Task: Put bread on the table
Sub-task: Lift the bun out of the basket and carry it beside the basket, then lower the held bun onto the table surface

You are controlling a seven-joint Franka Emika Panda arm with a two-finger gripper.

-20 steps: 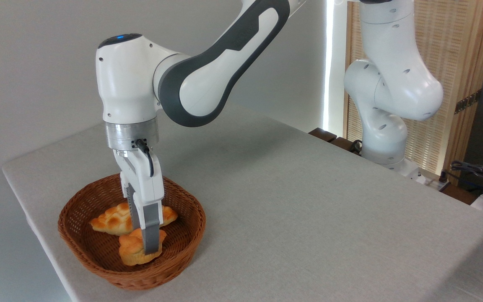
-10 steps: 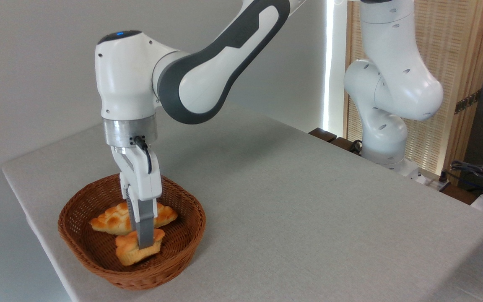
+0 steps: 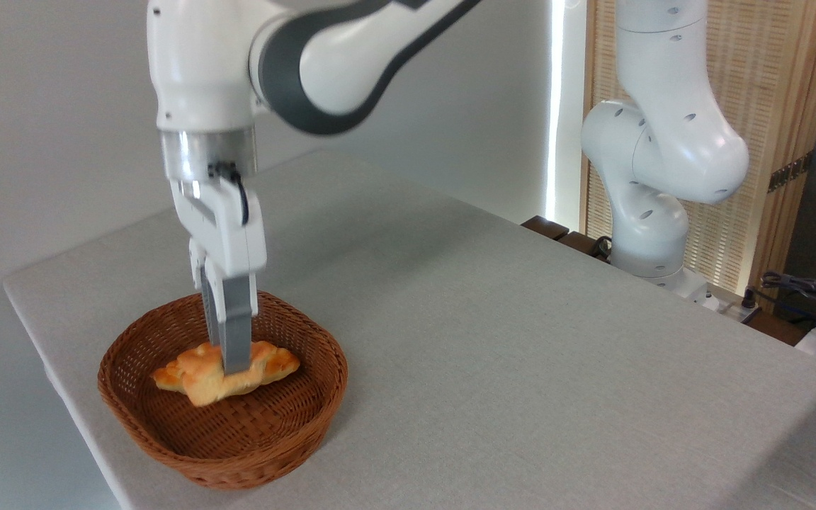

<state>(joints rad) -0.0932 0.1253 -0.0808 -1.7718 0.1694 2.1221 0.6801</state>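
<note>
My gripper [image 3: 232, 363] hangs over the brown wicker basket [image 3: 287, 453], shut on the bread [image 3: 204, 389], a small orange-brown bun held just above the basket floor. The bun overlaps the longer golden loaf [image 3: 277, 363] lying behind it in the basket, so their outlines partly merge. The near grey finger [image 3: 236, 333] covers the bun's middle. The table [image 3: 493, 340], covered in light grey-beige cloth, stretches out to the right of the basket.
The arm's white base [image 3: 645, 227] stands at the table's far right edge, before a slatted wooden screen [image 3: 769, 106]. Cables and dark gear [image 3: 812, 290] lie off the right edge. The basket sits close to the table's front left edge.
The gripper has risen and carried the bun up off the basket floor, so that it now hangs in front of the loaf. The loaf and the basket have stayed in place.
</note>
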